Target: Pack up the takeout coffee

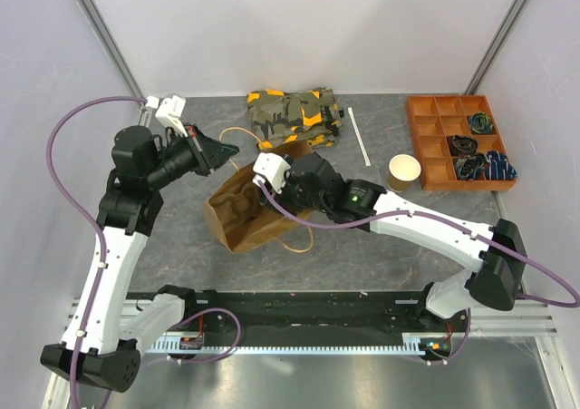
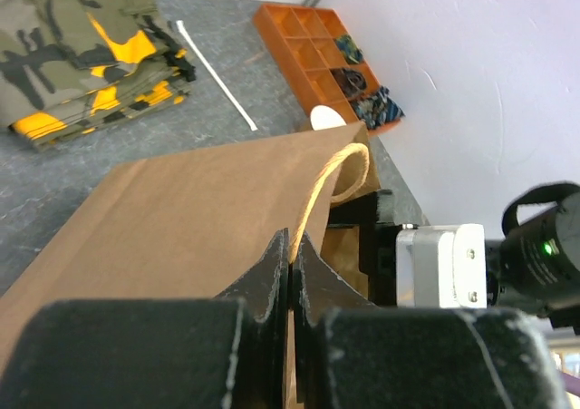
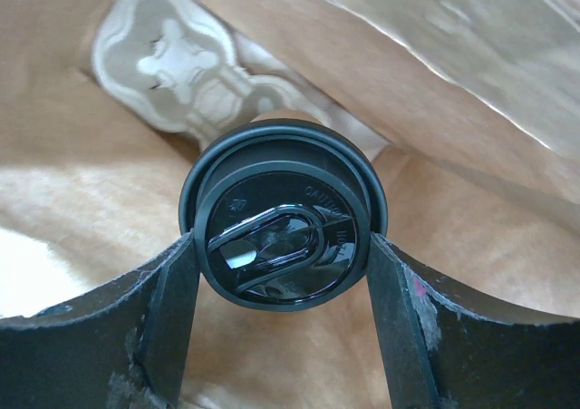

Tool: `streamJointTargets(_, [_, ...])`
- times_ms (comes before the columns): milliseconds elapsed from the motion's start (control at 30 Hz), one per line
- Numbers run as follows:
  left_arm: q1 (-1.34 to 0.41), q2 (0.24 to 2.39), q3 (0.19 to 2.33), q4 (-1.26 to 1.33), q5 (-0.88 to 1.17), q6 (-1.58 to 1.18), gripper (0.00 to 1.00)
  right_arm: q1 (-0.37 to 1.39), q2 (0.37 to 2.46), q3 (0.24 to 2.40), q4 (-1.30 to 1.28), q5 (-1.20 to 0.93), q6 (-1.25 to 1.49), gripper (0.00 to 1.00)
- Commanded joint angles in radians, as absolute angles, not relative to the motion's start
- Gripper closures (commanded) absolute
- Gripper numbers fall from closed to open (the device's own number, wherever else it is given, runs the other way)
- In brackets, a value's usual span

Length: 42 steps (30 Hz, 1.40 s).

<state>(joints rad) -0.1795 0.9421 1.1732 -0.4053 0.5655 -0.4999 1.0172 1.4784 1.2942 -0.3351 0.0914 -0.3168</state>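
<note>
A brown paper bag (image 1: 243, 217) stands upright mid-table, mouth upwards. My left gripper (image 1: 225, 153) is shut on the bag's rope handle (image 2: 337, 175); its closed tips show in the left wrist view (image 2: 294, 242). My right gripper (image 3: 283, 250) reaches inside the bag and is shut on the takeout coffee (image 3: 283, 211), gripping the sides of its black sip lid. The cup's body is hidden behind the lid. A moulded-pulp carrier tray (image 3: 181, 60) lies deeper in the bag. In the top view the right fingers and the coffee are hidden by the bag.
A folded camouflage cloth (image 1: 294, 114) lies at the back centre, with a white stick (image 1: 360, 137) to its right. A lidless brown cup (image 1: 405, 170) stands beside an orange compartment tray (image 1: 435, 166) holding small items at the back right.
</note>
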Motion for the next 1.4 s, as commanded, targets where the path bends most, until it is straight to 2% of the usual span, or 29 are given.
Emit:
streamJointTargets(0, [-0.135, 0.937, 1.161, -0.388, 0.534, -0.58, 0.98, 1.017, 1.508, 1.29, -0.279, 0.182, -0.258, 0.44])
streamJointTargets(500, [-0.045, 0.948, 1.103, -0.383, 0.571, -0.626, 0.98, 1.017, 1.641, 1.339, -0.241, 0.19, -0.216, 0.44])
streamJointTargets(900, [0.04, 0.962, 1.081, -0.385, 0.614, -0.627, 0.98, 1.003, 1.7, 1.33, -0.109, 0.199, -0.209, 0.47])
streamJointTargets(1367, [0.054, 0.878, 1.057, -0.385, 0.752, -0.431, 0.98, 0.956, 1.74, 1.373, -0.29, 0.034, -0.281, 0.53])
